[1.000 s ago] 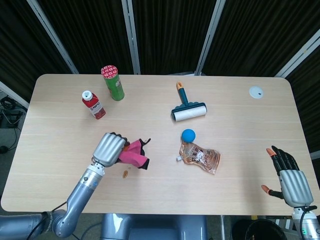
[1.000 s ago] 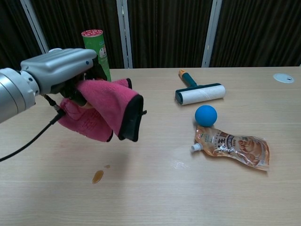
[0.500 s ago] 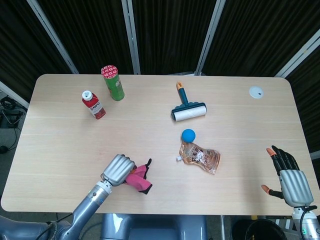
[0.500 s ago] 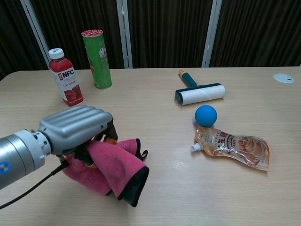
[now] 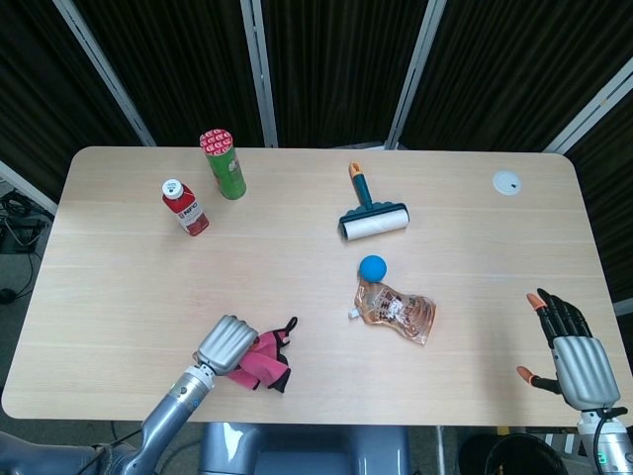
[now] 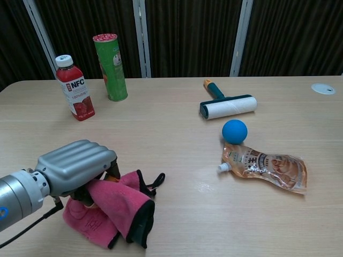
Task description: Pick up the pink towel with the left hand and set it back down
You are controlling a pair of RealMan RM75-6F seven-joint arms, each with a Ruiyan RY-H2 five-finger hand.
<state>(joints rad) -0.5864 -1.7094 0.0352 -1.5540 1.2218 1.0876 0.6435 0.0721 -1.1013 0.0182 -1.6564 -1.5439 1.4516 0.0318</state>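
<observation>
Left hand [image 6: 75, 167] grips the pink towel [image 6: 115, 211], bunched on the worktop [image 5: 129, 257] well apart from the blue ball [image 6: 234, 131]. Right hand [image 5: 572, 346] sits spread, holding nothing.

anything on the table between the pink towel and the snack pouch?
No, bare tabletop between the pink towel and the snack pouch; the head view shows it plainly. The left hand grips the towel from its left side.
</observation>
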